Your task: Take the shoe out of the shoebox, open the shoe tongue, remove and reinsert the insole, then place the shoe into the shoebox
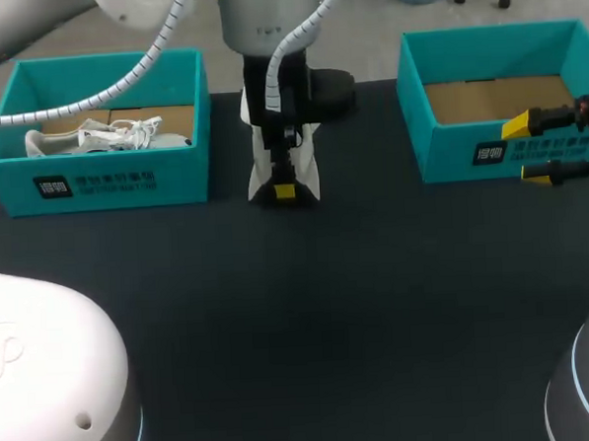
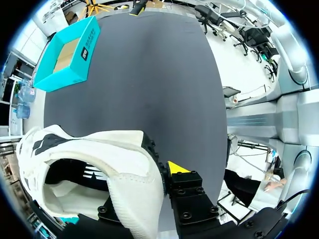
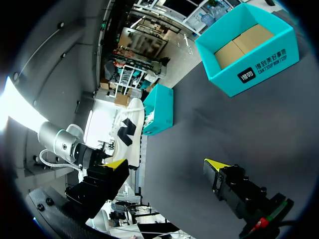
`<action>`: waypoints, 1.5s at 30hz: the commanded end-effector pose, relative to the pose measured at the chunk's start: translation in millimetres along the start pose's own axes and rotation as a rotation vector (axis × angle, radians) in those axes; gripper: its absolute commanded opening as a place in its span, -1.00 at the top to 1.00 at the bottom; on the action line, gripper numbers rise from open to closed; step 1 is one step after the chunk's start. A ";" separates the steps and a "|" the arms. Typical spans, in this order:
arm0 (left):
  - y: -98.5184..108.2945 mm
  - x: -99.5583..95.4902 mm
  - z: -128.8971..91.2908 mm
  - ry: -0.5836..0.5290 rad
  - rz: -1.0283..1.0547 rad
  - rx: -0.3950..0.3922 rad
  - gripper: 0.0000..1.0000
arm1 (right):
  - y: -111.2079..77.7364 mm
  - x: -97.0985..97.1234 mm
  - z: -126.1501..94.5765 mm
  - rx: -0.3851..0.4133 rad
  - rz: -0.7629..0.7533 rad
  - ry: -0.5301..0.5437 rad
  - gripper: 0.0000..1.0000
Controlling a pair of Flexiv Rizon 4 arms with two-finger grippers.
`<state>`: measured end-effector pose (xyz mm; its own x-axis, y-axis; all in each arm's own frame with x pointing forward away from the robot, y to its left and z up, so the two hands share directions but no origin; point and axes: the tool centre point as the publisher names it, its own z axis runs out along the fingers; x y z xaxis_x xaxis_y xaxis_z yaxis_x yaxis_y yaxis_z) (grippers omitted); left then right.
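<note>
A white shoe [image 1: 309, 162] with black trim hangs in my left gripper, well above the table's middle back. My left gripper [image 1: 285, 186] is shut on its side wall. In the left wrist view the shoe [image 2: 114, 159] fills the space by the gripper [image 2: 149, 184]. One yellow fingertip [image 2: 177, 168] shows outside the wall; the other is hidden inside the shoe. My right gripper [image 1: 530, 151] is open in front of the empty right teal shoebox [image 1: 498, 151]. Its wrist view shows nothing between its fingers [image 3: 167, 164], and the shoe [image 3: 127, 124] far ahead of them.
The left teal shoebox [image 1: 105, 181] holds a second white shoe [image 1: 102, 137] with loose laces. The right shoebox [image 2: 70, 55] shows only its cardboard floor. Dark table [image 1: 309, 309] lies open in front of both boxes.
</note>
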<state>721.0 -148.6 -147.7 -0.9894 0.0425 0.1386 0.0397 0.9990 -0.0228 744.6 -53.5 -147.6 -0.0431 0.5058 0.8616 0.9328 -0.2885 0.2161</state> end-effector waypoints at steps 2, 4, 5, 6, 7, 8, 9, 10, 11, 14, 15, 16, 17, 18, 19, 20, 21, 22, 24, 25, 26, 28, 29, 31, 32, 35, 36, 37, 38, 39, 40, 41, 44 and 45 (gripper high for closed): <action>39.0 -3.6 1.4 0.011 0.010 0.029 1.00 | -0.8 0.3 -0.1 0.000 0.002 -0.004 -1.00; 50.2 -7.2 2.3 0.018 0.016 0.015 1.00 | -0.8 0.3 -0.1 0.000 0.002 -0.004 -1.00; 56.5 -9.7 2.2 0.017 0.015 0.022 1.00 | -0.8 0.3 -0.1 0.000 0.002 -0.004 -1.00; 63.3 -11.9 2.4 0.024 0.015 0.009 1.00 | -0.8 0.3 -0.1 0.000 0.002 -0.004 -1.00; 69.9 -13.8 2.8 0.028 0.025 0.016 1.00 | -0.8 0.3 -0.1 0.000 0.002 -0.004 -1.00; 77.7 -16.5 2.4 0.030 0.033 0.028 1.00 | -0.8 0.3 -0.1 0.000 0.002 -0.004 -1.00; 84.6 -19.4 3.1 0.044 0.032 0.021 1.00 | -0.8 0.3 -0.1 0.000 0.002 -0.004 -1.00; 92.8 -22.9 3.2 0.044 0.020 0.024 1.00 | -0.8 0.3 -0.1 0.000 0.002 -0.004 -1.00; 99.3 -25.1 3.1 0.054 0.018 0.021 1.00 | -0.8 0.3 -0.1 0.000 0.002 -0.004 -1.00; 119.0 -31.3 1.0 0.060 0.013 0.026 1.00 | -0.8 0.3 -0.1 0.000 0.002 -0.004 -1.00; 125.3 -33.1 0.0 0.058 0.000 0.031 1.00 | -0.8 0.3 -0.1 0.000 0.002 -0.004 -1.00; 130.7 -35.5 -0.8 0.064 -0.015 0.020 1.00 | -0.8 0.3 -0.1 0.000 0.002 -0.004 -1.00; 136.3 -37.7 -1.4 0.066 -0.015 0.015 1.00 | -0.8 0.3 -0.1 0.000 0.002 -0.004 -1.00; 142.5 -40.3 -2.4 0.067 -0.031 0.017 1.00 | -0.8 0.3 -0.1 0.000 0.002 -0.004 -1.00; 147.7 -42.7 -2.6 0.070 -0.037 0.009 1.00 | -0.8 0.3 -0.1 0.000 0.002 -0.004 -1.00; 153.7 -45.9 -2.6 0.072 -0.050 0.009 1.00 | -0.8 0.3 -0.1 0.000 0.002 -0.004 -1.00; 159.8 -49.5 -2.5 0.079 -0.061 0.005 1.00 | -0.8 0.3 -0.1 0.000 0.002 -0.004 -1.00; 165.7 -52.6 -2.1 0.079 -0.058 0.003 1.00 | -0.8 0.3 -0.1 0.000 0.002 -0.004 -1.00; 177.3 -58.6 -1.6 0.083 -0.069 0.004 1.00 | -0.8 0.3 -0.1 0.000 0.002 -0.004 -1.00; 182.9 -61.0 -1.1 0.079 -0.072 -0.002 1.00 | -0.8 0.3 -0.1 0.000 0.002 -0.004 -1.00; 188.7 -64.0 -0.7 0.082 -0.082 -0.008 1.00 | -0.8 0.3 -0.1 0.000 0.002 -0.004 -1.00; 200.7 -67.8 -1.6 0.065 -0.061 -0.012 1.00 | -0.8 0.3 -0.1 0.000 0.002 -0.004 -1.00; 206.3 -70.2 -2.2 0.063 -0.048 -0.028 1.00 | -0.8 0.3 -0.1 0.000 0.002 -0.004 -1.00; 218.4 -75.4 -4.1 0.054 -0.019 -0.012 1.00 | -0.8 0.3 -0.1 0.000 0.002 -0.004 -1.00; 223.9 -79.0 -4.5 0.054 -0.021 -0.024 1.00 | -0.8 0.3 -0.1 0.000 0.002 -0.004 -1.00; 240.6 -88.6 -7.3 0.047 -0.010 -0.036 1.00 | -0.8 0.3 -0.1 0.000 0.002 -0.004 -1.00; 246.3 -91.3 -8.2 0.044 -0.011 -0.037 1.00 | -0.8 0.3 -0.1 0.000 0.002 -0.004 -1.00; 252.4 -94.6 -9.1 0.044 -0.013 -0.037 1.00 | -0.8 0.3 -0.1 0.000 0.002 -0.004 -1.00; 257.7 -96.8 -9.8 0.039 -0.013 -0.042 1.00 | -0.8 0.3 -0.1 0.000 0.002 -0.004 -1.00; 262.8 -98.9 -10.2 0.041 -0.011 -0.052 1.00 | -0.8 0.3 -0.1 0.000 0.002 -0.004 -1.00; 269.0 -101.7 -11.0 0.043 -0.004 -0.052 1.00 | -0.8 0.3 -0.1 0.000 0.002 -0.004 -1.00; 275.5 -104.9 -11.9 0.046 0.000 -0.052 1.00 | -0.8 0.3 -0.1 0.000 0.002 -0.004 -1.00; 287.7 -111.0 -12.8 0.064 0.020 -0.066 1.00 | -0.8 0.3 -0.1 0.000 0.002 -0.004 -1.00; 293.9 -114.8 -13.0 0.072 0.036 -0.081 1.00 | -0.8 0.3 -0.1 0.000 0.002 -0.004 -1.00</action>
<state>838.3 129.4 -160.0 -0.9794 0.0621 0.1923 0.0728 0.9961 0.0490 744.5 -53.5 -147.6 -0.0432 0.5058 0.8616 0.9328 -0.2884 0.2161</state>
